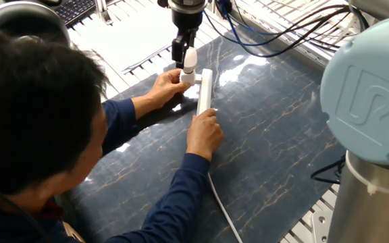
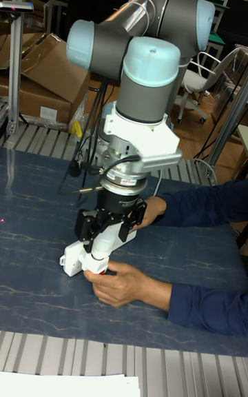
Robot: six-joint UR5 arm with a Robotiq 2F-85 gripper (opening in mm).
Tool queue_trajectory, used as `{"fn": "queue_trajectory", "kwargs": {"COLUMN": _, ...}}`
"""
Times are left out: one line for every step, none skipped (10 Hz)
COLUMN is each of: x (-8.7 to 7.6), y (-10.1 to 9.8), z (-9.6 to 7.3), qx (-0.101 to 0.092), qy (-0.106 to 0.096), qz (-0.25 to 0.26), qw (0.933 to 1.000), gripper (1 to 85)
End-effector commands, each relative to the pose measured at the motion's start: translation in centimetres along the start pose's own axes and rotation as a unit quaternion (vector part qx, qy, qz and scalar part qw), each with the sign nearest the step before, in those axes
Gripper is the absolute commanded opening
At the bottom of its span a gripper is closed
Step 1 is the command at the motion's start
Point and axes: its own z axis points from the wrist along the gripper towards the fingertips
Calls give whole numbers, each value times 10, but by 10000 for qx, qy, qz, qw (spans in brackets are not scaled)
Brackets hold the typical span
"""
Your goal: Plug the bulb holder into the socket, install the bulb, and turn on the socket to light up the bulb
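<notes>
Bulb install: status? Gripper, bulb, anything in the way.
Gripper shut on bulb, seated over bulb holder on the socket. Person's hands steady the holder and the strip, close under the fingers.

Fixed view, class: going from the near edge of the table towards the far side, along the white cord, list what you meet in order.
White cord → person's hand resting on the socket → socket → bulb held in the gripper.
</notes>
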Motion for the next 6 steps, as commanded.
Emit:
{"fn": "queue_trajectory", "kwargs": {"x": -12, "y": 1, "z": 0, "qx": 35, "qy": -301, "qz": -1079, "qw": 9937, "gripper": 753}}
{"fn": "queue_trajectory", "kwargs": {"x": -12, "y": -1, "z": 1, "qx": 77, "qy": -341, "qz": -1404, "qw": 9895, "gripper": 753}}
{"fn": "queue_trajectory", "kwargs": {"x": -11, "y": 0, "z": 2, "qx": 84, "qy": -359, "qz": -1615, "qw": 9862, "gripper": 753}}
{"fn": "queue_trajectory", "kwargs": {"x": -10, "y": -1, "z": 4, "qx": 99, "qy": -360, "qz": -1849, "qw": 9821, "gripper": 753}}
{"fn": "queue_trajectory", "kwargs": {"x": -8, "y": -1, "z": 6, "qx": 123, "qy": -373, "qz": -2036, "qw": 9783, "gripper": 753}}
{"fn": "queue_trajectory", "kwargs": {"x": -8, "y": 2, "z": 10, "qx": 116, "qy": -415, "qz": -2077, "qw": 9772, "gripper": 753}}
